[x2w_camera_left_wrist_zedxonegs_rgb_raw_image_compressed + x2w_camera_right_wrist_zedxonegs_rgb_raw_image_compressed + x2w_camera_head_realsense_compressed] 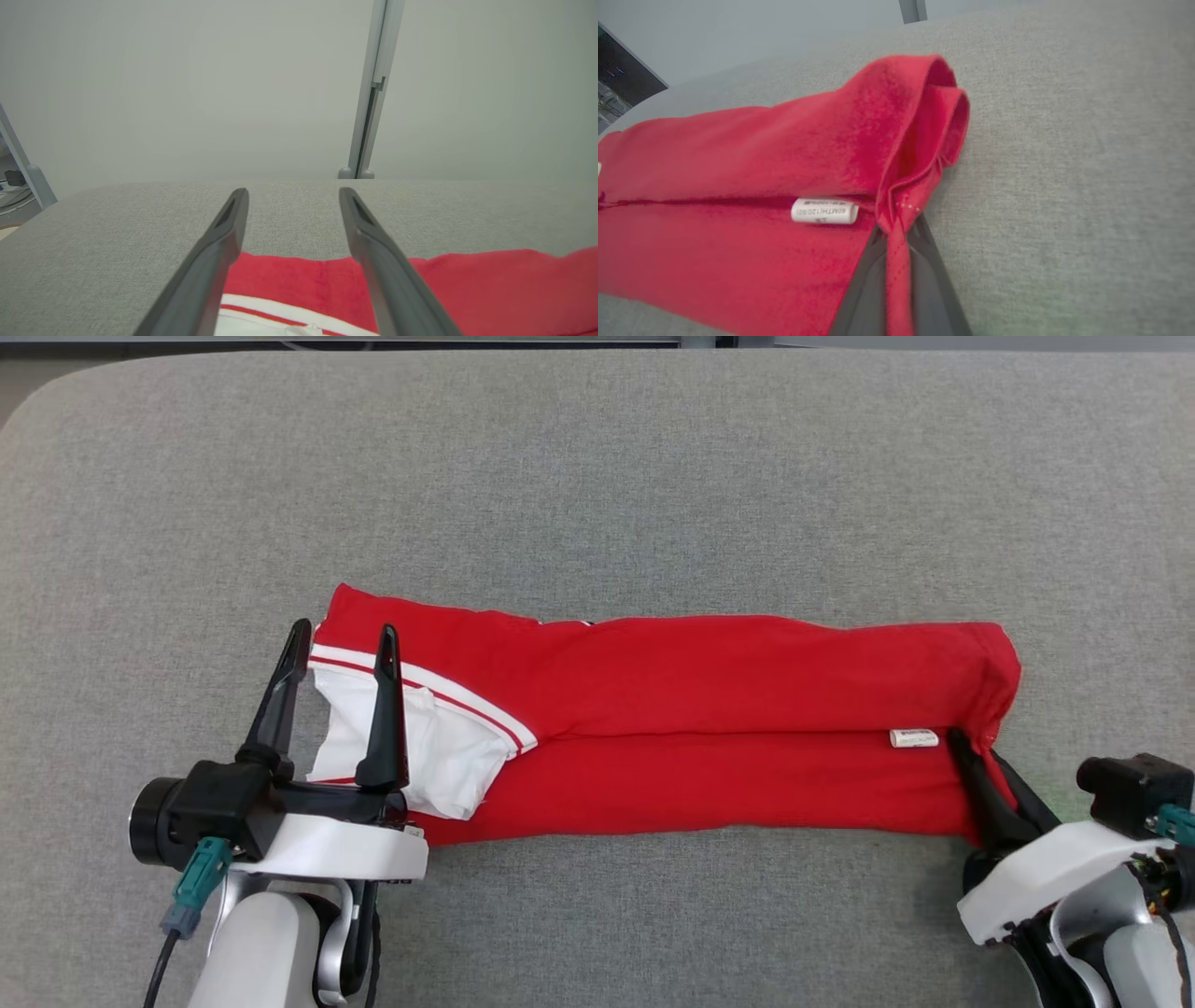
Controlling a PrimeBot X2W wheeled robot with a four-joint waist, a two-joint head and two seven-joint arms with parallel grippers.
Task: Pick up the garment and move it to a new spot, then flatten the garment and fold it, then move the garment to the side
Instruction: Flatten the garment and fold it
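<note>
A red garment [672,728] with white trim lies folded lengthwise into a long band across the grey table [597,476]. A small white label [913,738] sits near its right end. My left gripper [341,644] is open, its fingers spread above the white-trimmed left end [420,737]. In the left wrist view its two fingers [219,252] hover over the red cloth [467,284] with nothing between them. My right gripper [976,761] is shut on the garment's right edge. The right wrist view shows a pinched ridge of red cloth [896,247] between its fingers, beside the label [824,211].
The grey fabric table stretches wide on all sides of the garment, with its rounded far-left corner [56,392] in view. A grey upright post [371,93] stands behind the table's far edge.
</note>
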